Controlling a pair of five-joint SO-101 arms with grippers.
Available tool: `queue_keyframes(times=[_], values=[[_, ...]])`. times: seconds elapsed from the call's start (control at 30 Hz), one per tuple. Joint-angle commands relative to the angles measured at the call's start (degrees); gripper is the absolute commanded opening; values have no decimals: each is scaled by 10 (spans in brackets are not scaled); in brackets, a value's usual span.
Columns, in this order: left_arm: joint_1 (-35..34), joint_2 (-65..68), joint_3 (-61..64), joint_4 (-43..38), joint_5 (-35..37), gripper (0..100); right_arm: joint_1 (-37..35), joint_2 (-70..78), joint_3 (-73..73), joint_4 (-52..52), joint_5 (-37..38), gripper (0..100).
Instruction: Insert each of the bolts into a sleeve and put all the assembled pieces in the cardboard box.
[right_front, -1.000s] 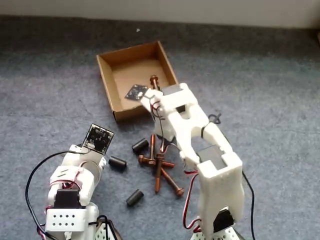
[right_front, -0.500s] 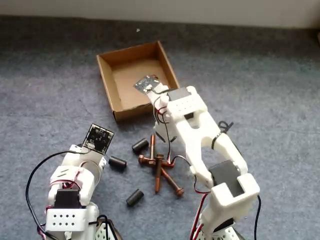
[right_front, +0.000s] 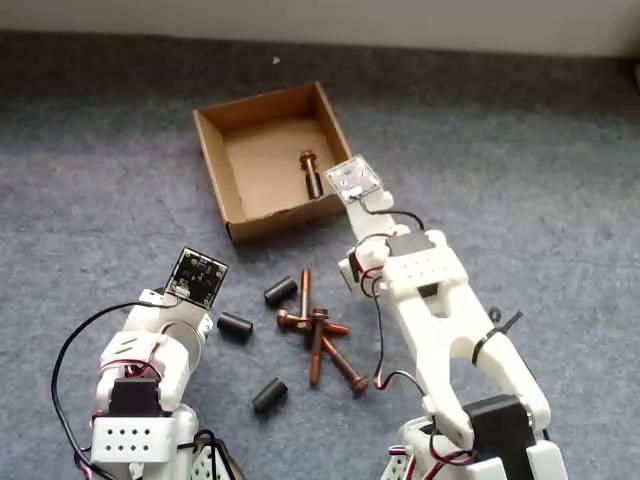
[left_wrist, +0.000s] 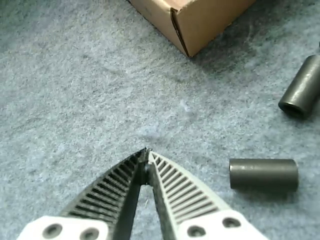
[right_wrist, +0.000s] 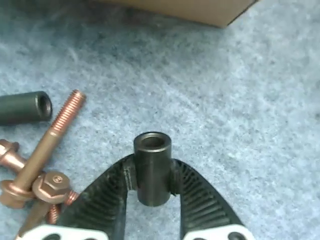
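Copper meets black

Right claw gripped a short black metal sleeve; left claw sat closed, empty. Coppery threaded bolts lay nearby on grey carpet. Farther off, the brown cardboard box held one assembled piece. Next, probably: aligning a bolt with the bore.

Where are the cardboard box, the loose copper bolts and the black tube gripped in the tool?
cardboard box (right_front: 262, 165), high view, bare floor of the box.
loose bolts (right_front: 317, 350), high view, shaft of a bolt in the pile.
gripped sleeve (right_wrist: 152, 170), right wrist view, side of the tube.
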Motion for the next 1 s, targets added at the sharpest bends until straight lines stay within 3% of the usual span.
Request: queue_keyframes(times=[0.0,0.2,0.47,0.7,0.83,0.97], values=[[7,-5,14,-11,-5,7,12,-56,7,-10,-47,6],[5,-5,10,-11,-5,7,67,-140,55,-24,-114,6],[7,-1,-31,0,-4,7,135,-234,217,-198,-127,6],[40,2,-188,142,-4,8,177,-243,246,-247,-154,6],[102,15,-311,235,-1,8,218,-244,244,-248,-196,6],[170,119,-390,266,11,8,231,-244,244,-249,-200,6]])
